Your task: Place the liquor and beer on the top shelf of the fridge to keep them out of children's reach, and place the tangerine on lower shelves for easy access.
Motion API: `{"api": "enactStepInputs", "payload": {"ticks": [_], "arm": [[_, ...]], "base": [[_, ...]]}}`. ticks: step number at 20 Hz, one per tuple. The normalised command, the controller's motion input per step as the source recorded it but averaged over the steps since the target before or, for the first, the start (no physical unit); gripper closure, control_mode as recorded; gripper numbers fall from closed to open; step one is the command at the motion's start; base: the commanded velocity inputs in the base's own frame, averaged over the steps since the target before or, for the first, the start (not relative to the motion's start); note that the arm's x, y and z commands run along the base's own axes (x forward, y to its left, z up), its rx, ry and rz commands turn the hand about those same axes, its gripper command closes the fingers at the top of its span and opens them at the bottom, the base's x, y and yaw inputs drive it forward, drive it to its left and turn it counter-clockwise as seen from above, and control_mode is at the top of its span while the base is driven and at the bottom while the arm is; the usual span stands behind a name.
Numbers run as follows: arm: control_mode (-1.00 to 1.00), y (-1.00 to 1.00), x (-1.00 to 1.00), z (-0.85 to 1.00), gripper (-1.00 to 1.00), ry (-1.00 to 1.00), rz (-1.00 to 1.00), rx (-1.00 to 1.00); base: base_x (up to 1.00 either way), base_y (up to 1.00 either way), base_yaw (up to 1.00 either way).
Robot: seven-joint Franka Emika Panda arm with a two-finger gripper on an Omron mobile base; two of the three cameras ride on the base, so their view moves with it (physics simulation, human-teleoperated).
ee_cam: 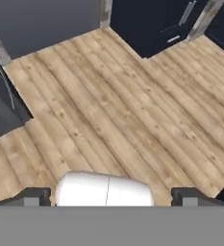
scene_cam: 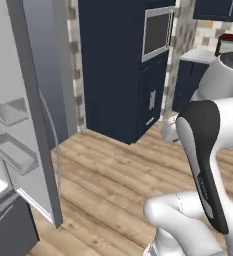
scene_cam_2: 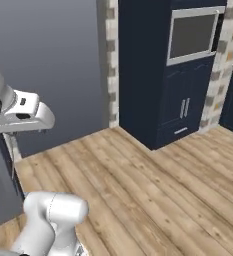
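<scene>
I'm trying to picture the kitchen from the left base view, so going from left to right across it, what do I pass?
Open fridge door with its bins → dark blue cabinet → built-in oven → the robot's white arm at the right.

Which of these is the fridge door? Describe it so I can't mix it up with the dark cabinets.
Start at the wooden floor and look to the far left of the left base view: the fridge has its tall grey door swung open, edge toward us. Pale grey door bins line its inner face. The navy cabinet tower instead holds a built-in oven.
</scene>
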Motion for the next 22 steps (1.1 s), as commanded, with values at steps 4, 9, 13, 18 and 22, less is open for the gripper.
{"api": "enactStepInputs", "payload": {"ticks": [4, 9, 13, 18, 22], "arm": [[1.00, 0.00, 0.00, 0.00, -1.00, 0.00, 0.00, 0.00], [1.00, 0.00, 0.00, 0.00, -1.00, 0.00, 0.00, 0.00], [1.00, 0.00, 0.00, 0.00, -1.00, 0.00, 0.00, 0.00], [1.00, 0.00, 0.00, 0.00, -1.00, 0.00, 0.00, 0.00], [1.00, 0.00, 0.00, 0.00, -1.00, 0.00, 0.00, 0.00]], "base": [[0.33, -0.58, -0.65], [0.46, -0.39, -0.61], [0.56, -0.06, -0.52], [0.72, 0.04, -0.38], [0.89, 0.20, -0.31]]}}
